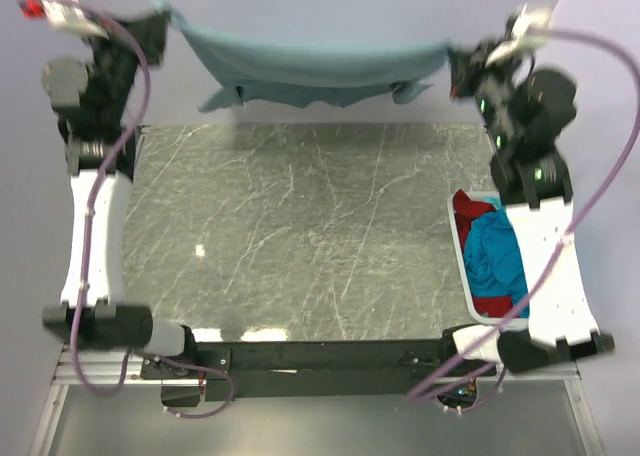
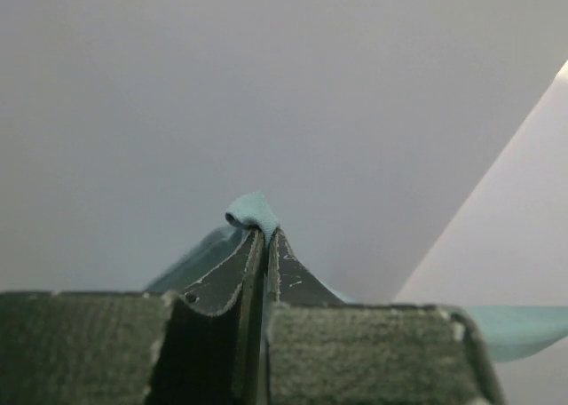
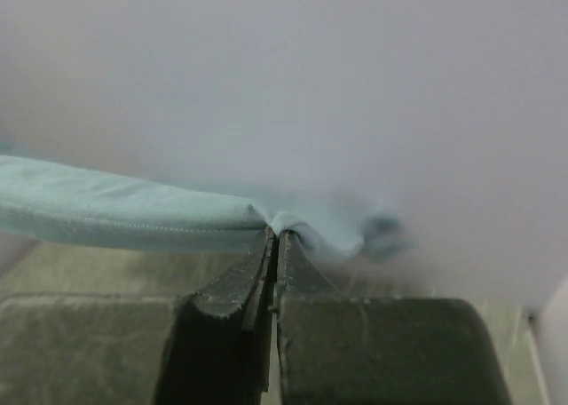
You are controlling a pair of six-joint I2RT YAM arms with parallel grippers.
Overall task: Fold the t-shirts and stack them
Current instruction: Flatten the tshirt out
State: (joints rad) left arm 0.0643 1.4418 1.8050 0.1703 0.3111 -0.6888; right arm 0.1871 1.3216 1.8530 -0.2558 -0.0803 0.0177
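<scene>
Three t-shirts: one grey-blue tee (image 1: 320,66), one turquoise-blue tee (image 1: 495,251), one dark red tee (image 1: 468,208). One white bin (image 1: 462,261) at the tabletop's (image 1: 300,226) right edge. Two end effectors: left end effector (image 2: 264,236), right end effector (image 3: 273,236).

Table top (image 1: 300,226): dark grey-green marble pattern with pale veins, two glare spots noted near the front edge. White plastic bin (image 1: 463,266) is set on the table's right side, long axis running front to back; its right wall is hidden. Plain lavender backdrop (image 1: 320,16) is seen behind the table, also filling the left wrist view (image 2: 266,85) and the right wrist view (image 3: 311,67). Silver metal frame (image 1: 300,416) is seen below the front edge.
</scene>
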